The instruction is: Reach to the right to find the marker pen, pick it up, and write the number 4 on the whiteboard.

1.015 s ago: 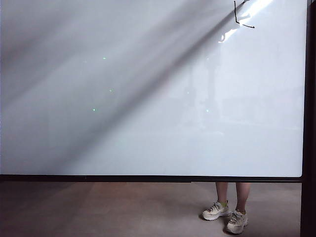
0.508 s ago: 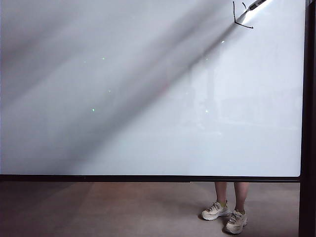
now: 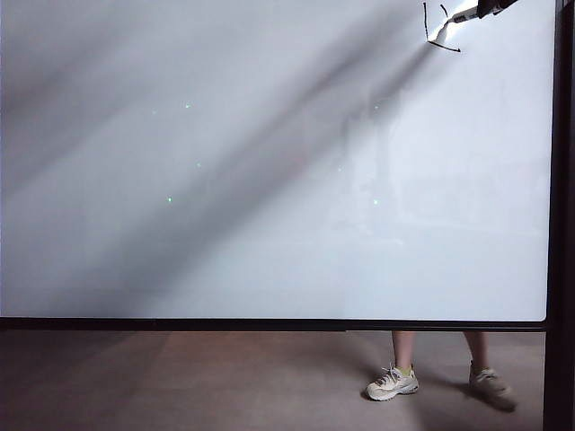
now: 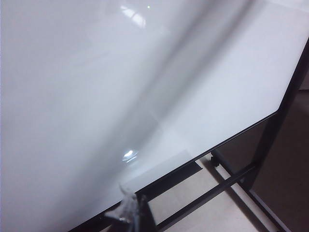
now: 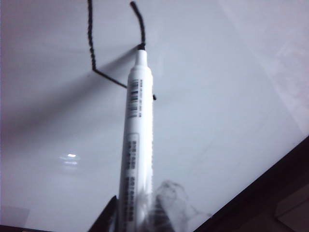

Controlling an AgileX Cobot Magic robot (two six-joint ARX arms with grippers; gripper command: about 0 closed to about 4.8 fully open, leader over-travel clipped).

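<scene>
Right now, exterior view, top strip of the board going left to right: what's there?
Bare whiteboard → number 4 strokes → marker pen → right gripper, shut on the pen at the top edge → black frame. Left gripper is not in this view.

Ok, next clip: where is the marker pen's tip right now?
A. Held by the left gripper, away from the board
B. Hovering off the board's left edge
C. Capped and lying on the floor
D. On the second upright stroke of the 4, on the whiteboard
D: in the right wrist view the marker pen, held by the right gripper, has its tip on the second upright of the number 4 on the whiteboard.
</scene>
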